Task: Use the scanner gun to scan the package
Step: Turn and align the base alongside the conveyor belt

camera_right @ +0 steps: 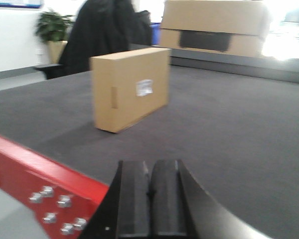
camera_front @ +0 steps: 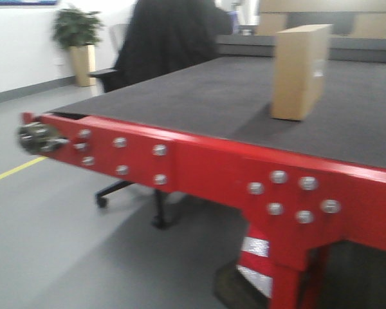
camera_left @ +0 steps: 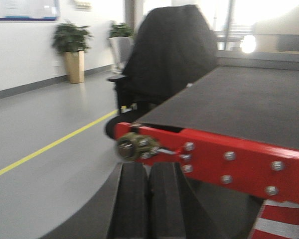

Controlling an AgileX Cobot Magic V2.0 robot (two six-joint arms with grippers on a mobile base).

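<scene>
1. At the bottom of the left wrist view, the left gripper point(camera_left: 149, 172) had its black pads pressed together on nothing. It sat low, off the corner of the red frame point(camera_left: 224, 159), facing the frame's bolts more than the work surface. I read that as a waiting pose, not a reach.
2. Just over that same red edge, the right gripper point(camera_right: 150, 169) was likewise closed and empty, aimed across the dark mat point(camera_right: 229, 124) toward the package point(camera_right: 131, 87).
3. Farther in, the package stood on a narrow side on the mat, well apart from both grippers. Its slot point(camera_right: 113, 97) faced the right wrist camera, and its white label point(camera_right: 144, 87) sat on the same broad side. I judged it was stood that way so a beam could reach the label without turning the box.
4. I could not find the scanner gun in any view. The frames were blurred, so it may simply have lain outside them. Finding and gripping it looked like the first job, and that would need one gripper to spread.
5. Beyond the mat I saw a black jacket point(camera_left: 172, 50) draped over a chair point(camera_front: 119, 188), a longer carton point(camera_right: 214, 25) with a dark panel, and a potted plant point(camera_front: 77, 29) by the wall.
</scene>
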